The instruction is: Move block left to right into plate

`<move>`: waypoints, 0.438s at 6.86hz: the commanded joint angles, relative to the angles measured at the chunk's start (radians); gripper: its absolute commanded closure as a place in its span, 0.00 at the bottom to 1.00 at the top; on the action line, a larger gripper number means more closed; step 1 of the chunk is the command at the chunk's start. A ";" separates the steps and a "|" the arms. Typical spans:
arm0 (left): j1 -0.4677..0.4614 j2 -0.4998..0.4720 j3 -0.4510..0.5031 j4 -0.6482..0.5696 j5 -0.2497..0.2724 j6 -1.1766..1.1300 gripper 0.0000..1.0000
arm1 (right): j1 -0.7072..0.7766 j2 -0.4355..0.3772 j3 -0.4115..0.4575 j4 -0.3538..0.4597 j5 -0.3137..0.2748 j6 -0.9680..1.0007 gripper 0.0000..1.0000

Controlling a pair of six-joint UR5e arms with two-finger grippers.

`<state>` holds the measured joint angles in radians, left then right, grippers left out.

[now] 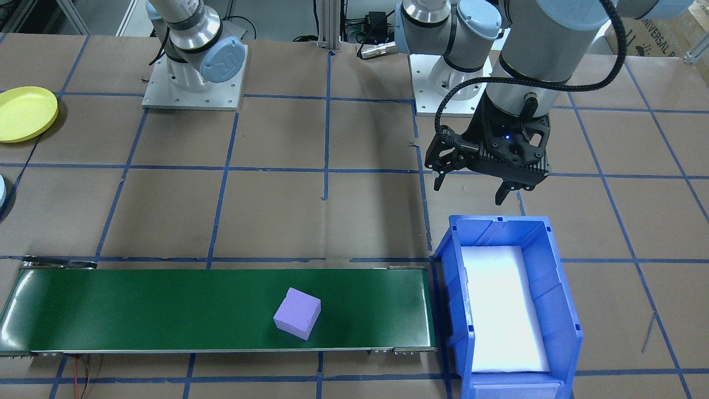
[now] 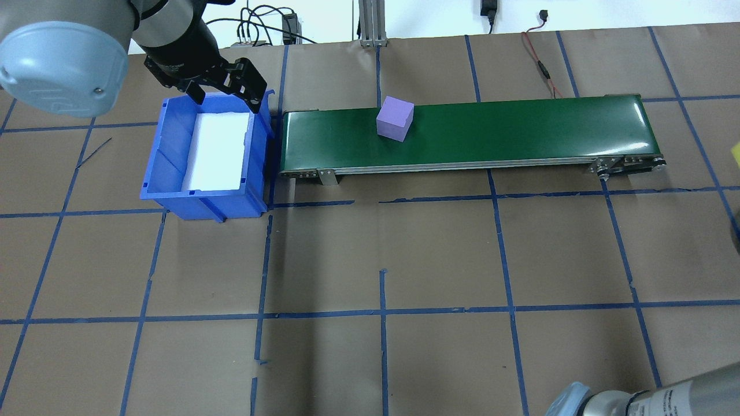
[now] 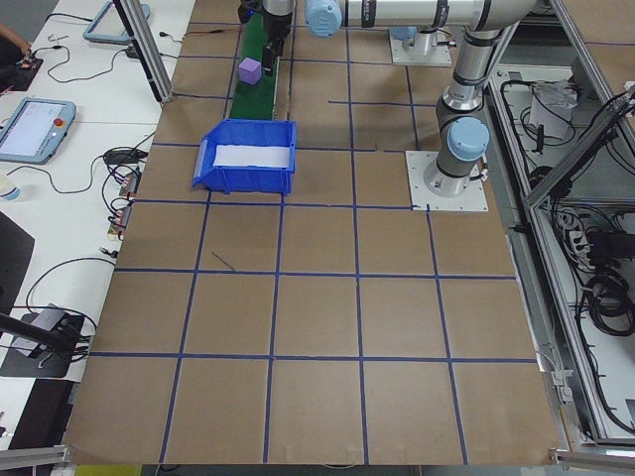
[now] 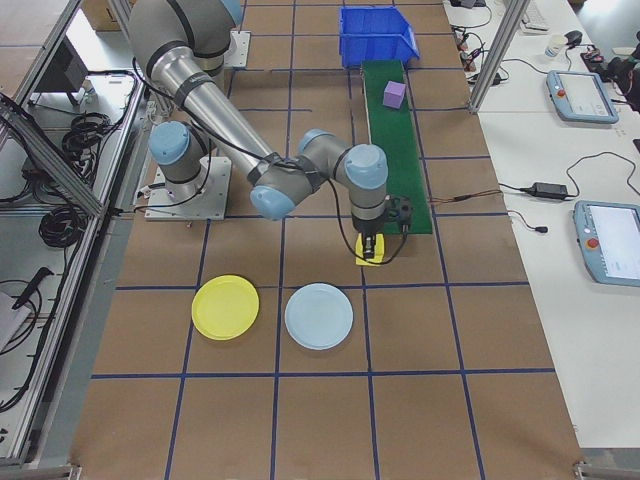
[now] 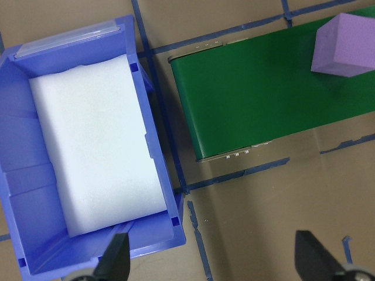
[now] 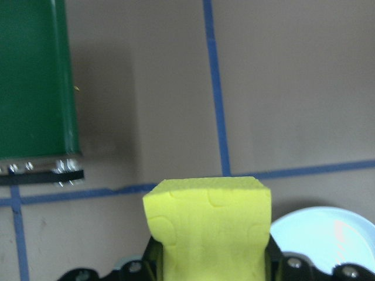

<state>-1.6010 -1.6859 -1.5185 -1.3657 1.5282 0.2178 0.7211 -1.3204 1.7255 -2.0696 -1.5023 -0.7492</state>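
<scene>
You can read only little text here. On the cardboard box (image 1: 662, 39) at the top right corner of the front-facing view, you see the printed word "UNIVERSAL", cut by the picture's edge. The printing on the right arm's tube (image 2: 682, 396) in the overhead view is too small to read.

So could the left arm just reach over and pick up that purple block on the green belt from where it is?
Probably yes. The left gripper hangs open above the blue bin, the purple block sits uncovered on the green belt, and nothing stands between them.
</scene>
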 commanded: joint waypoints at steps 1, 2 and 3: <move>-0.001 0.000 0.000 0.008 0.000 0.000 0.00 | -0.252 -0.162 0.191 0.055 -0.012 -0.209 0.73; -0.001 0.000 0.000 0.008 0.000 0.000 0.00 | -0.367 -0.215 0.318 0.051 -0.010 -0.281 0.73; -0.001 0.000 -0.002 0.008 0.000 0.000 0.00 | -0.468 -0.224 0.394 0.025 -0.009 -0.379 0.74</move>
<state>-1.6015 -1.6857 -1.5190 -1.3583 1.5279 0.2178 0.3867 -1.5076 2.0041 -2.0250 -1.5119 -1.0148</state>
